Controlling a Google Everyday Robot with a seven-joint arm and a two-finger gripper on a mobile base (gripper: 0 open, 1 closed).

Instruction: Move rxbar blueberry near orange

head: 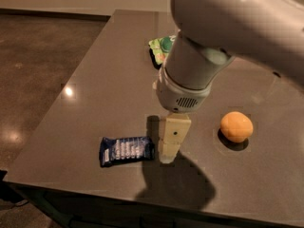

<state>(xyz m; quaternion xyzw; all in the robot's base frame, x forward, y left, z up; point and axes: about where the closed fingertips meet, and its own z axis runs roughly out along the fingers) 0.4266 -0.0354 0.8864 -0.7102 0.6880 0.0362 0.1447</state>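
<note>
Grey arm (223, 27) from upper right, tool (167, 152) hanging low, pointing downward

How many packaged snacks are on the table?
2. Blue bar front-left, beside the gripper; green pouch at back, partly behind the arm, which may hide more.
</note>
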